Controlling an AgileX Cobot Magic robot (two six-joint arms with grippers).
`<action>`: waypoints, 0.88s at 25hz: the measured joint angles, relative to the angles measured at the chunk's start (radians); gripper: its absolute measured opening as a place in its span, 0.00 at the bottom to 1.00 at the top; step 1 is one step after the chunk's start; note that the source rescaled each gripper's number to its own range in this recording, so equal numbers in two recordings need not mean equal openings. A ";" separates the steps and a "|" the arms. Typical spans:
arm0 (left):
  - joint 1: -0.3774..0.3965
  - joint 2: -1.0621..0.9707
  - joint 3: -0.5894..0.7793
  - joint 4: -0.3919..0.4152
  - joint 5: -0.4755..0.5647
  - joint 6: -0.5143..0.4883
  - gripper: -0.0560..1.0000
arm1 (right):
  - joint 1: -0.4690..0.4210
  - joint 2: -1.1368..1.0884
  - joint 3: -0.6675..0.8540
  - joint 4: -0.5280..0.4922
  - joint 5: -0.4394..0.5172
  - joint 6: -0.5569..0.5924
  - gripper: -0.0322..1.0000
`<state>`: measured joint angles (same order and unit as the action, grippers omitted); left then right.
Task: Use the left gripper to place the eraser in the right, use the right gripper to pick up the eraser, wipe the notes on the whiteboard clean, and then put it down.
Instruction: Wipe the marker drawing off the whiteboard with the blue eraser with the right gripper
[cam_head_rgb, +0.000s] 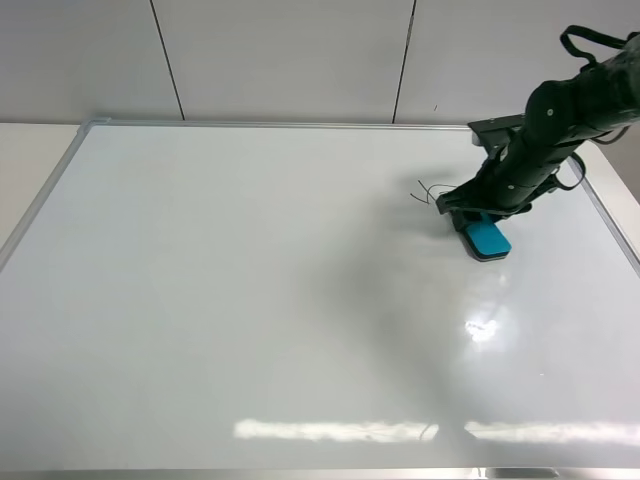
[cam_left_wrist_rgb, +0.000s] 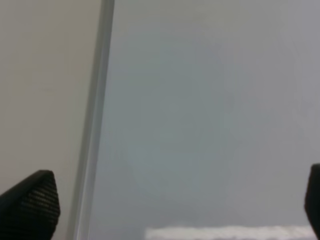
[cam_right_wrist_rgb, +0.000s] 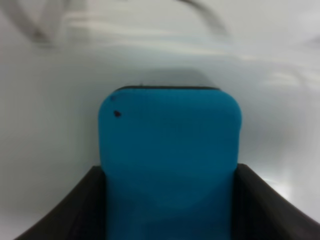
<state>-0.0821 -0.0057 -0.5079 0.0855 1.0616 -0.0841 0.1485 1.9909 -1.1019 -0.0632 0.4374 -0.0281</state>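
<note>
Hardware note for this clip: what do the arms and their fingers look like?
The right arm is thick, black and jointed, with black cables looping at its upper end and wrist. The right gripper is black, its fingers matte with sloping edges. Of the left gripper only two black fingers show, one finely grid-textured; its arm is out of view.

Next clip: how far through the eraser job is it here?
Done: handover; the right claw grips the eraser, and the left claw is open and empty. In hand: wiping, with the eraser resting on the whiteboard beside the notes. Left: some scribble lines are visible; then set the eraser down.
</note>
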 joint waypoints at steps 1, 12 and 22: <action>0.000 0.000 0.000 0.000 0.000 0.000 1.00 | -0.026 -0.001 0.001 0.000 0.000 0.000 0.07; 0.000 0.000 0.000 0.000 0.000 0.000 1.00 | 0.005 -0.038 0.013 0.040 0.052 -0.149 0.07; 0.000 0.000 0.000 0.000 0.000 0.000 1.00 | 0.191 -0.046 0.022 0.078 0.082 -0.186 0.07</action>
<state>-0.0821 -0.0057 -0.5079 0.0855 1.0616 -0.0841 0.3393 1.9451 -1.0800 0.0145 0.5198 -0.2142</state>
